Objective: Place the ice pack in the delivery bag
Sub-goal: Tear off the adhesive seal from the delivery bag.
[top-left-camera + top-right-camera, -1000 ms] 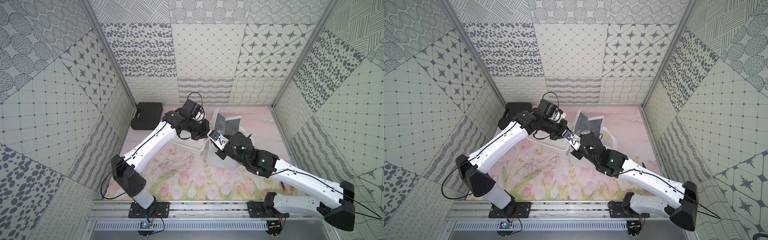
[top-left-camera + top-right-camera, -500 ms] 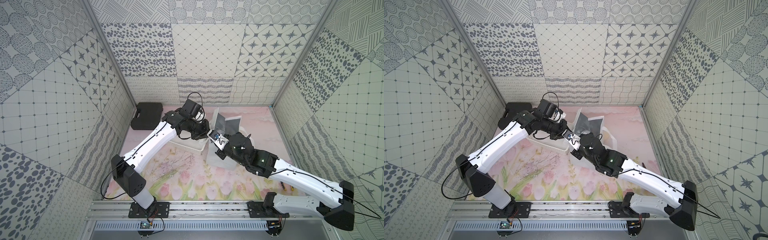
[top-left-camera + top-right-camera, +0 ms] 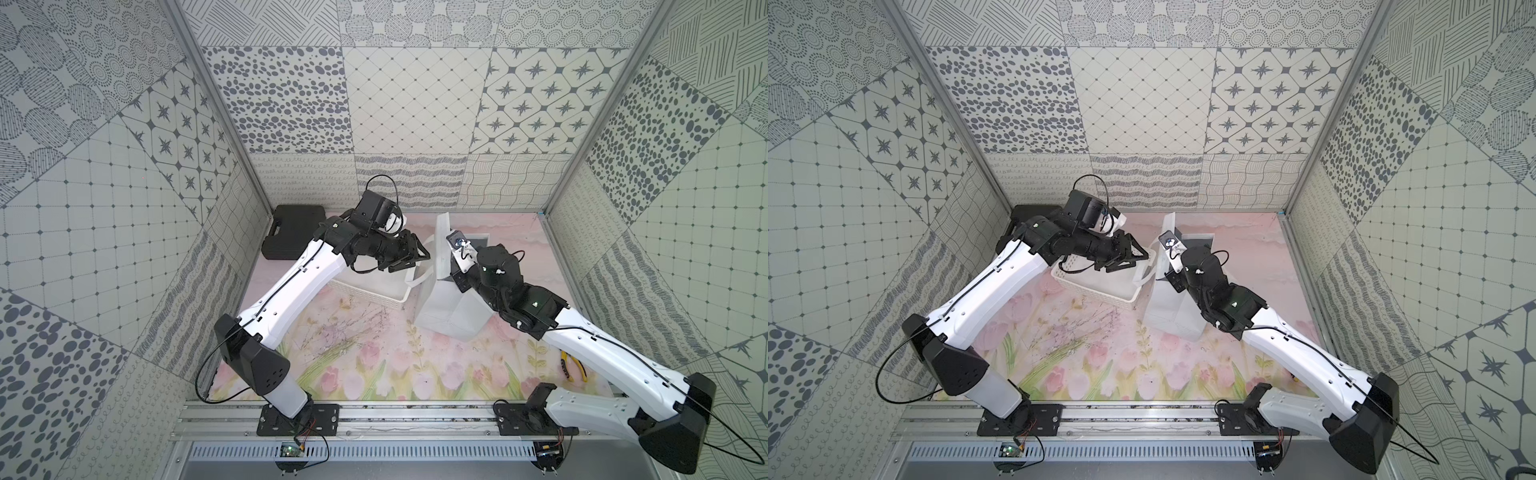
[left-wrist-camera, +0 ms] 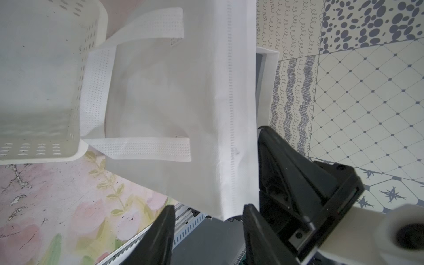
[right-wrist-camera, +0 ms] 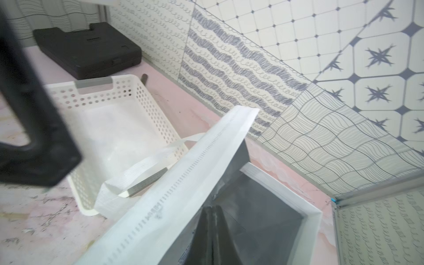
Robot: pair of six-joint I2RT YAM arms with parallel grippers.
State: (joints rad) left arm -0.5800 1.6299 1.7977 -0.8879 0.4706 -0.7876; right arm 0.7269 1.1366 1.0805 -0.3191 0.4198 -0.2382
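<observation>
No legible text, labels or numbers anywhere. Dark printed mark on delivery bag (image 5: 158, 210) rim: too blurred to read. Embossing on black case (image 5: 91, 49) lid: illegible.

Three walls (image 3: 415, 99) close in the space, papered in a patchwork of grey-on-cream panels: dots, stars in rounded squares, diamond grids, wavy lines, curls and hatching. Bare metal posts (image 3: 216, 104) run up the two back corners. The desk (image 3: 374, 365) wears a pale pink mat printed with tulips and green stems, scuffed with dark marks. A silver rail (image 3: 415, 415) crosses its front edge. The light is soft and even.
</observation>
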